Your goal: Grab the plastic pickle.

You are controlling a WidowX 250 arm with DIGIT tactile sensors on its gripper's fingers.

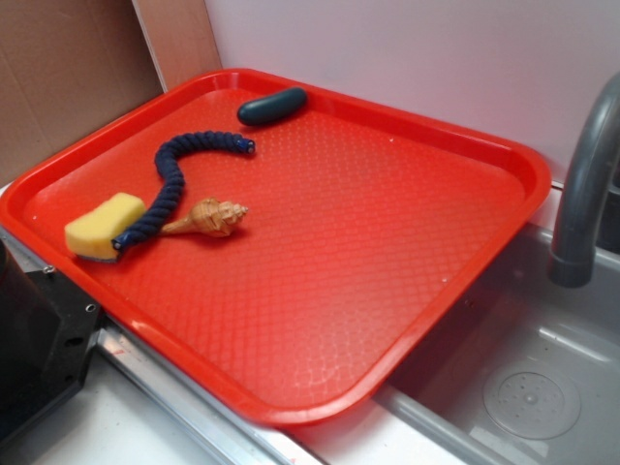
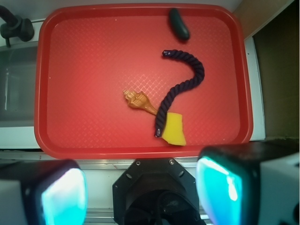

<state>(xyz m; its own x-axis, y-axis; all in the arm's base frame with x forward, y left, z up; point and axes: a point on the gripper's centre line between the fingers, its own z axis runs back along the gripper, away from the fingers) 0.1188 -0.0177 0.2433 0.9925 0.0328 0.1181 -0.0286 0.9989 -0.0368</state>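
A: Where's the plastic pickle [image 1: 272,106]?

B: On the red tray [image 1: 407,271], right against its far rim in the exterior view, lying flat, dark green and glossy.

A: Anything close to it?

B: A navy braided rope [image 1: 170,184] curls nearby, not touching it. The rope's other end lies against a yellow sponge [image 1: 103,226], and a tan seashell [image 1: 208,218] rests just beside the rope.

A: And the hand [image 2: 142,190]?

B: Spread wide. In the wrist view its 2 fingers [image 2: 55,194] stand far apart at the bottom edge, off the tray's near rim, gripping nothing. The pickle sits well apart from it, across the tray.

A: What's around the tray?

B: A grey sink [image 1: 528,387] and faucet [image 1: 581,189] on one side.
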